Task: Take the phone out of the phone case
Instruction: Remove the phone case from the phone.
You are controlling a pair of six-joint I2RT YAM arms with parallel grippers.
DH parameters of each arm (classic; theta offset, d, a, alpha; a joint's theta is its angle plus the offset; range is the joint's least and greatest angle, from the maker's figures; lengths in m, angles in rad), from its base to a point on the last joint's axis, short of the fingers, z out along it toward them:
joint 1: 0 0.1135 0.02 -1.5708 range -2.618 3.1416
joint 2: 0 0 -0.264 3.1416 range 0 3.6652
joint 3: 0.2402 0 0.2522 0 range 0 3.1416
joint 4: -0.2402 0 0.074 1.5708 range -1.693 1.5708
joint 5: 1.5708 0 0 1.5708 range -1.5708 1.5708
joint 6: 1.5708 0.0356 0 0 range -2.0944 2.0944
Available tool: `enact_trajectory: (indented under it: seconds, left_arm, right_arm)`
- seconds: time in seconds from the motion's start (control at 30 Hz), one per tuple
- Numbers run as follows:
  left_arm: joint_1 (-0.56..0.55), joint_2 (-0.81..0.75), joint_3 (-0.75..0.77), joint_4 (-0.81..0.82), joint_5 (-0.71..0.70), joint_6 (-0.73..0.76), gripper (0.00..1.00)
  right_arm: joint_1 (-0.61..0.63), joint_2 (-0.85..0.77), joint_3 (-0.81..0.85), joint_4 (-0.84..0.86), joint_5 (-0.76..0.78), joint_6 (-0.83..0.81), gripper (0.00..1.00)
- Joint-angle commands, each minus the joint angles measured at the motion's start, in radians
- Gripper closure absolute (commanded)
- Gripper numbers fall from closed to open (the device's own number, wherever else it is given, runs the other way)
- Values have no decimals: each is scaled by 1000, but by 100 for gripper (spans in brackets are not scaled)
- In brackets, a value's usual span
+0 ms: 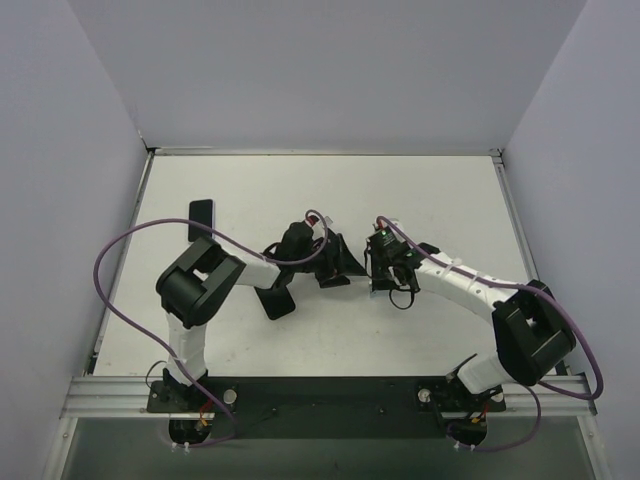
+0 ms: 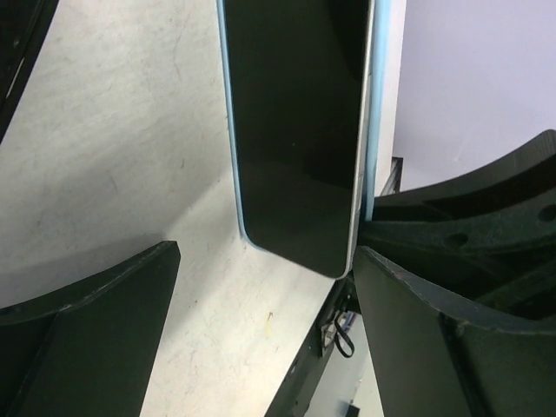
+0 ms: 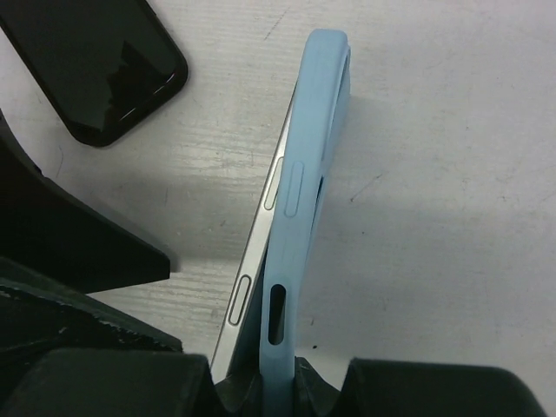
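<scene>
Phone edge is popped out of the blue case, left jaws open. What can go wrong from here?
1. The right gripper seems to pinch only the case at one end, but pulling may still drag both.
2. The left gripper is open around the phone's free end; closing off-centre may catch the case lip too.
3. A black phone lies close by; a slip could hit it.

I work in a lab test cell: a white table [image 1: 330, 190] boxed by plain pale walls [image 1: 330, 70] at nine, twelve and three o'clock, my bases [image 1: 185, 395] bolted to an aluminium rail [image 1: 110, 396] at six.
</scene>
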Motion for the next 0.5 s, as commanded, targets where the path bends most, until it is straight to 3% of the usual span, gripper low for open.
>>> enact_trajectory:
  seconds: [0.0,0.27,0.47]
  left_arm:
    - [-18,-15,92,-146,-81,124,11]
    - [-28,4,109,-107,-97,127,13]
    - [-41,24,155,-187,-100,188,18]
  right_arm:
    - [15,92,-26,73,-104,7,100]
    - [16,102,-25,93,-134,5,100]
    - [16,110,-21,93,-153,7,100]
